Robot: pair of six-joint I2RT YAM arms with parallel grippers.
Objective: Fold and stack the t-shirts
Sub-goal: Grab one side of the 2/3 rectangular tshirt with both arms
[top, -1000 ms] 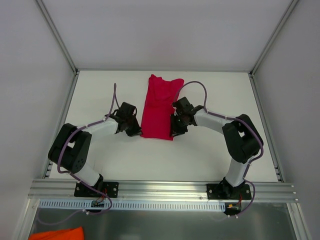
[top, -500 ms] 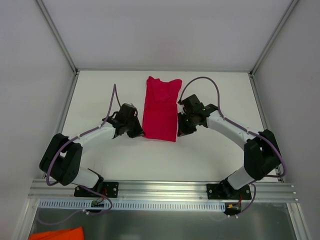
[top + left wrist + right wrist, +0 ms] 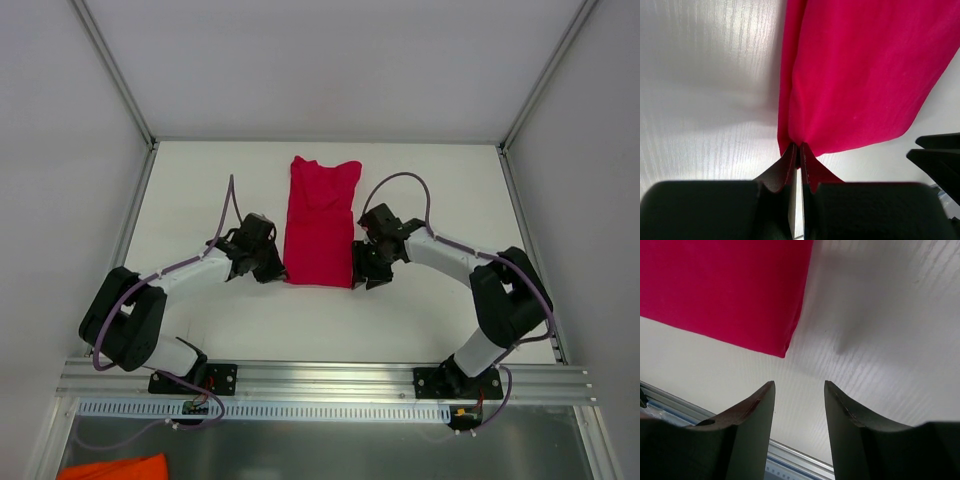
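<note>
Pinching the t-shirt's point(image 3: 320, 225) near-left corner, my left end effector point(image 3: 799, 150) is clamped on it; my right end effector point(image 3: 799, 385) gapes open beside the near-right corner. At the worktop's point(image 3: 450, 310) middle, the shirt lies folded lengthwise into a strip; crosswise folding and stacking remain, I judge.

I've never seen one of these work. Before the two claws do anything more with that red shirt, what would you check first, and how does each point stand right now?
1. Left claw holds the near left corner of the t-shirt: ok, it is shut on the fabric.
2. Right claw holds the near right corner: not ok, it is open and the corner lies just ahead of its fingers, untouched.
3. The t-shirt lies flat on the table as a long folded strip: ok.
4. Left claw has caught every layer: cannot tell.
5. A stack to put it on: cannot tell; only an orange cloth shows, below the table's near rail.
</note>
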